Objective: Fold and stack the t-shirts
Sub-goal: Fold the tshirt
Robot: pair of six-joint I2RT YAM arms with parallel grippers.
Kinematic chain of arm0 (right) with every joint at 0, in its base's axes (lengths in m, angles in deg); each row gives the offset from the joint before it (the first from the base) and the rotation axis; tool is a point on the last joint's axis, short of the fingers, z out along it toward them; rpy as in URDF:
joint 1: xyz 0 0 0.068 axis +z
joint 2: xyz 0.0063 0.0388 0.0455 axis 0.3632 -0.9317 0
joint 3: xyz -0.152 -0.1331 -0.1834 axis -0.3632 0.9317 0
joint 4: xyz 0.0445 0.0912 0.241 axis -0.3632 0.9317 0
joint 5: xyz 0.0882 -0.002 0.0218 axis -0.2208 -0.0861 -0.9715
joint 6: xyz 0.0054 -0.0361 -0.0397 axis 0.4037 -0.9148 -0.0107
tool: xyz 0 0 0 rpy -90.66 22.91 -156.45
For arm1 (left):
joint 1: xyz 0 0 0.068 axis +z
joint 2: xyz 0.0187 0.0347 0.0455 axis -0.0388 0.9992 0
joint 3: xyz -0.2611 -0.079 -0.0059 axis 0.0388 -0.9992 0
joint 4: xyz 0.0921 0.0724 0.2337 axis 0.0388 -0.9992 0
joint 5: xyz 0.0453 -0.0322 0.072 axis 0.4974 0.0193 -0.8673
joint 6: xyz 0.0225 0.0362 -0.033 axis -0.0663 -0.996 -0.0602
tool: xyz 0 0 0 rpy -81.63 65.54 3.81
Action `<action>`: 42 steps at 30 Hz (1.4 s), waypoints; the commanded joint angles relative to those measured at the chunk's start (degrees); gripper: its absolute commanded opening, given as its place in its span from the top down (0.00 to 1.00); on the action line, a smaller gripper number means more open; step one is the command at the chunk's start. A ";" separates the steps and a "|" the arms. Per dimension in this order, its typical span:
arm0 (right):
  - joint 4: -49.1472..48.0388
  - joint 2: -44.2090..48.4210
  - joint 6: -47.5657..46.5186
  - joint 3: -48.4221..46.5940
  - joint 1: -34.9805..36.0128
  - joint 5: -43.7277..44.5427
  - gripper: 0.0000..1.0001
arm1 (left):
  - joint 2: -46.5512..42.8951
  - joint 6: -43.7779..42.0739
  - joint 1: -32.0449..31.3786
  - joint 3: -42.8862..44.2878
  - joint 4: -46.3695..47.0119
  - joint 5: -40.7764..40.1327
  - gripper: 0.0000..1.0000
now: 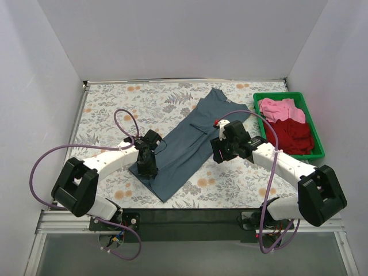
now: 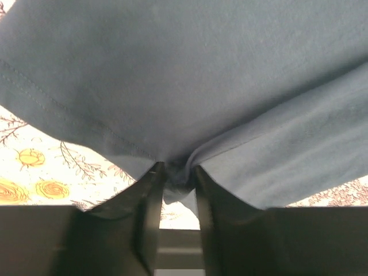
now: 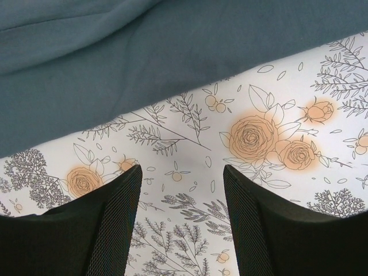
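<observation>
The slate blue-grey t-shirt (image 1: 185, 145) lies folded lengthwise in a long diagonal strip across the middle of the floral table. My left gripper (image 1: 147, 170) is at its near-left edge. In the left wrist view, the left gripper (image 2: 175, 174) is shut on a pinched fold of the shirt's (image 2: 184, 75) edge. My right gripper (image 1: 221, 150) hovers beside the shirt's right edge. The right wrist view shows this gripper (image 3: 181, 172) open over bare tabletop, with the shirt (image 3: 144, 57) just ahead. The pink t-shirt (image 1: 282, 109) and the dark red t-shirt (image 1: 294, 135) lie crumpled in the bin.
A green plastic bin (image 1: 286, 95) stands at the right side of the table. White walls enclose the table on the left, back and right. Floral tabletop (image 1: 115, 109) shows to the left of the shirt and near the front right (image 1: 230, 184).
</observation>
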 commanded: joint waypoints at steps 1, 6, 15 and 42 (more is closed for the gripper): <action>-1.68 1.65 -0.41 0.32 -0.47 -0.59 0.44 | -3.50 0.52 -0.39 -0.17 -1.70 1.31 0.75; -1.77 1.65 -0.33 0.32 -0.56 -0.68 0.45 | -4.91 1.92 -0.39 0.09 -3.54 3.15 0.88; -1.95 -1.59 1.69 -2.05 -4.16 -0.77 0.45 | -4.38 4.56 -0.48 -1.84 -6.89 8.95 1.00; -4.40 -11.09 3.72 -11.90 -13.48 -4.37 0.49 | -3.50 9.13 2.60 -1.66 -9.17 -6.43 0.73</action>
